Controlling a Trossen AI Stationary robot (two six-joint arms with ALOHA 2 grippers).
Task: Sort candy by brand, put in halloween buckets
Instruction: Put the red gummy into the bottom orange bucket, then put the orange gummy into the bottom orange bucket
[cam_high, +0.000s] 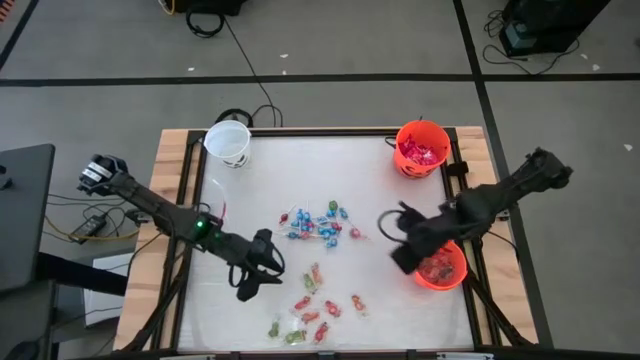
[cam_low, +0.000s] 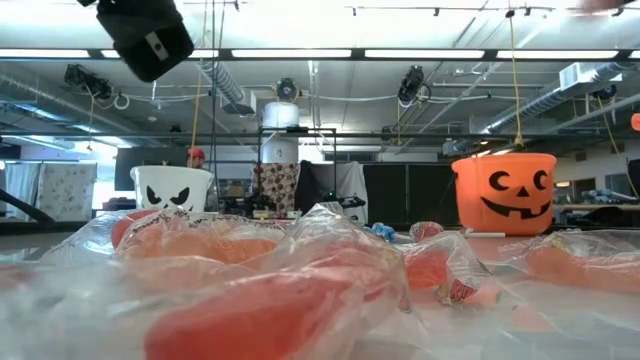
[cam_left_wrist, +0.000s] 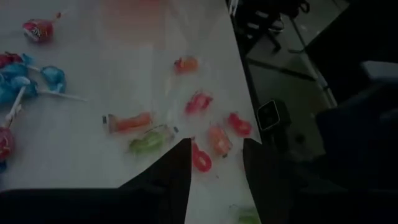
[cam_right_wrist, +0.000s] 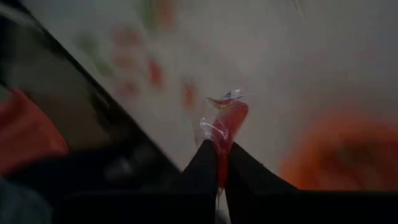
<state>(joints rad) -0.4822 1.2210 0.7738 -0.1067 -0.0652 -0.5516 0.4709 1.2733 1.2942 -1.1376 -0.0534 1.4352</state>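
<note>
Candy lies loose on the white table top: blue-wrapped lollipops (cam_high: 315, 225) in the middle, and red, orange and green pieces (cam_high: 310, 308) toward the near edge. My left gripper (cam_high: 247, 288) hovers open beside that near group. In its wrist view (cam_left_wrist: 214, 168) a red piece (cam_left_wrist: 200, 158) and an orange piece (cam_left_wrist: 219, 140) lie just past the fingertips. My right gripper (cam_high: 390, 228) is beside the near orange bucket (cam_high: 441, 268) and is shut on a red wrapped candy (cam_right_wrist: 227, 122). A second orange bucket (cam_high: 421, 148) and a white bucket (cam_high: 228, 142) stand at the far corners. My right gripper pinches the red wrapped candy between its two fingertips (cam_right_wrist: 205, 158), holding it by its lower end (cam_right_wrist: 222, 149). The rest of the candy and its crinkled clear wrapper stick out beyond the tips. It appears lifted clear of the table.
Both orange buckets hold red and pink sweets. In the low view the white bucket (cam_low: 172, 188) and the jack-o'-lantern bucket (cam_low: 505, 192) stand beyond clear-wrapped red candy (cam_low: 270, 290) close to the lens. A black frame (cam_high: 170, 200) borders the table top.
</note>
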